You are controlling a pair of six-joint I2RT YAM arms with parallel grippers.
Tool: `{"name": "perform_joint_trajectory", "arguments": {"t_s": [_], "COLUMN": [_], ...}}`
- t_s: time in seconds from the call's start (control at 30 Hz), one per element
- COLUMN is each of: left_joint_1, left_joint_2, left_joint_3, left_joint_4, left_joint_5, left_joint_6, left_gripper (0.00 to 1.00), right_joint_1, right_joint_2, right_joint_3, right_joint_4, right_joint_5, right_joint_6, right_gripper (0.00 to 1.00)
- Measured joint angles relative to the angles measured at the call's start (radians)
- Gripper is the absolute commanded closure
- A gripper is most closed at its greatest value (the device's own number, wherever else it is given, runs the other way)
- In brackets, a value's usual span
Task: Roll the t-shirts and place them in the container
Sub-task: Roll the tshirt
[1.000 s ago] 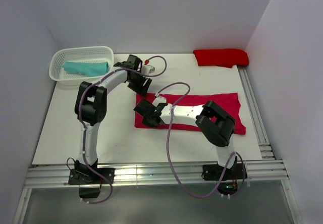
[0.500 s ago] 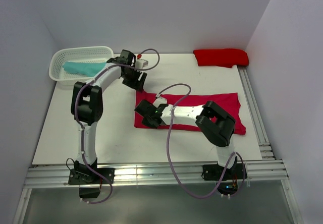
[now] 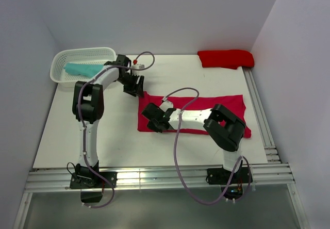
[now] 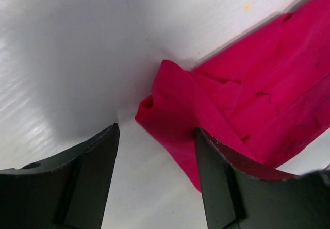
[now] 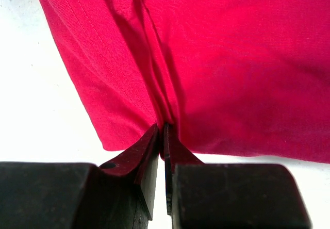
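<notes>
The raspberry-crimson t-shirt lies folded into a long band across the table's middle. My right gripper sits at its left end, shut on a pinched fold of the cloth. My left gripper hangs open just above the shirt's far-left corner, one finger over bare table, the other finger over the cloth. The teal t-shirt lies in the basket. The scarlet t-shirt is bundled at the back right.
A white lattice basket stands at the back left corner. The white table ends in a metal rail along the near edge and the right side. Walls close in on three sides.
My left arm has shifted slightly leftward and its gripper has stayed just above the crimson shirt's far-left corner. My right gripper has stayed in place, still pinching the cloth.
</notes>
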Motion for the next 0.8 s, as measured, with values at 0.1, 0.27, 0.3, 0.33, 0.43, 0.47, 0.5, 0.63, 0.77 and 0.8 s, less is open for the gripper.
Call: {"name": "perform_joint_trajectory", "arguments": {"t_s": [0.1,0.27,0.3,0.33,0.43,0.47,0.5,0.63,0.77,0.8], "left_joint_1": [0.0,0.0,0.0,-0.001,-0.005,-0.008,-0.013,-0.042,-0.072,-0.078], "left_joint_2": [0.041,0.061,0.066,0.073,0.082,0.084,0.084,0.084,0.08,0.08], "left_joint_3": [0.025,0.043,0.045,0.05,0.056,0.057,0.058,0.063,0.066,0.068], "left_joint_4": [-0.008,0.0,0.0,-0.002,-0.004,-0.005,-0.007,-0.013,-0.016,-0.019], "left_joint_5": [0.042,0.064,0.066,0.074,0.075,0.072,0.066,0.03,-0.005,-0.014], "left_joint_6": [-0.023,-0.048,-0.051,-0.055,-0.053,-0.051,-0.05,-0.042,-0.03,-0.023], "left_gripper": [0.4,0.55,0.59,0.65,0.73,0.75,0.78,0.8,0.82,0.83], "right_joint_1": [0.0,-0.001,-0.002,-0.003,-0.005,-0.006,-0.006,-0.006,-0.006,-0.005], "right_joint_2": [-0.003,-0.014,-0.018,-0.02,-0.025,-0.025,-0.025,-0.028,-0.061,-0.071], "right_joint_3": [-0.006,-0.023,-0.028,-0.034,-0.041,-0.04,-0.04,-0.025,-0.021,-0.017], "right_joint_4": [0.008,0.024,0.027,0.031,0.04,0.043,0.044,0.025,-0.034,-0.058], "right_joint_5": [-0.001,-0.004,-0.005,-0.007,-0.011,-0.013,-0.014,-0.013,0.005,0.013], "right_joint_6": [0.002,0.004,0.005,0.006,0.006,0.004,0.003,-0.009,-0.02,-0.022], "right_gripper": [0.85,0.82,0.8,0.78,0.7,0.67,0.62,0.44,0.34,0.32]}}
